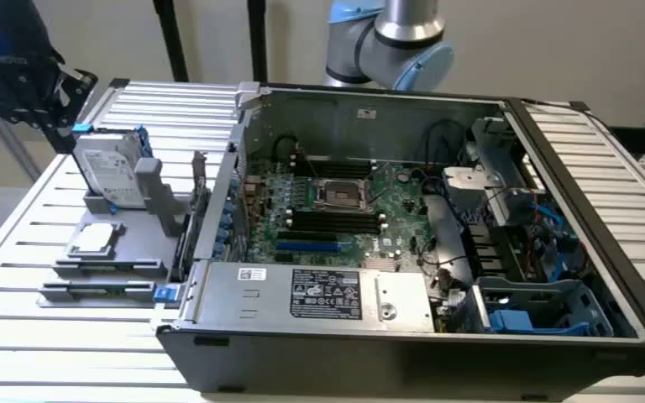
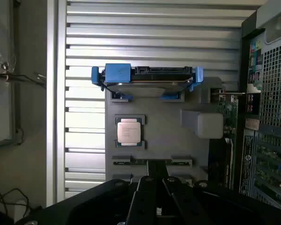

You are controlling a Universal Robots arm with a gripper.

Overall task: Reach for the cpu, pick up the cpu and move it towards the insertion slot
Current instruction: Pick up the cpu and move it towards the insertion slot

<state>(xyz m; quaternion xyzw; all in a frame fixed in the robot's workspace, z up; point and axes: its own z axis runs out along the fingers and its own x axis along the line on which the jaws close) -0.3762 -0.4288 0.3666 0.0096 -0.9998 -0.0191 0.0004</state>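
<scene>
Closed gripper (image 2: 154, 183) hovering over the grey holder (image 2: 171, 145), carrying nothing.
The cpu (image 2: 129, 131) lies beneath and ahead of its fingertips, seated flat, silver face up, likely to present cleanly for pickup.

cpu (image 1: 97, 238) lies flat in grey holder (image 1: 104, 267) on slatted surface (image 1: 31, 353), exterior view's left of open case (image 1: 412, 365); insertion slot (image 1: 338, 195) on green board inside
</scene>
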